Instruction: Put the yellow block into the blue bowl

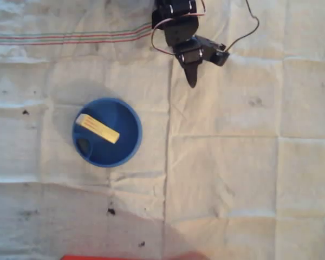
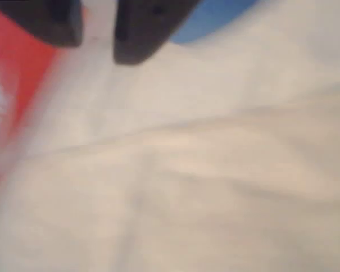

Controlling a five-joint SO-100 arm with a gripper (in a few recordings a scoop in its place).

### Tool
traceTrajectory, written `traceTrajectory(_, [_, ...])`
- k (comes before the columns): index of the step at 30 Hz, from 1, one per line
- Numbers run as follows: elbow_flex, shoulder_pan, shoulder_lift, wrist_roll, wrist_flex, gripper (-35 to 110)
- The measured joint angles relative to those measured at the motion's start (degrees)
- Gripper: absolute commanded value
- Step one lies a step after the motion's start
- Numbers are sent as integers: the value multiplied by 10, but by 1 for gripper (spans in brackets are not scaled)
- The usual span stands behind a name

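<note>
The blue bowl (image 1: 106, 131) sits left of centre on the white cloth in the overhead view. The yellow block (image 1: 98, 128) lies slanted inside it, across the upper part of the bowl's floor. My gripper (image 1: 192, 80) hangs at the top of the overhead view, up and to the right of the bowl and well apart from it, tips pointing down the picture. In the blurred wrist view my gripper (image 2: 98, 39) shows two dark fingers (image 2: 141, 34) with a narrow strip of cloth between them and nothing held. A blue edge of the bowl (image 2: 215, 17) shows behind them.
A creased white cloth (image 1: 233, 162) covers the table, with a striped band (image 1: 70, 38) at the top left. A red object (image 1: 130, 257) lies at the bottom edge and appears in the wrist view as the red object (image 2: 17, 85) on the left. Small dark specks (image 1: 111, 211) dot the cloth.
</note>
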Motion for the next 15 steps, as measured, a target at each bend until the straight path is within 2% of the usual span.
traceTrajectory(8, [34,-67,0,0,0,0])
traceTrajectory(15, [35,-80,0,0,0,0])
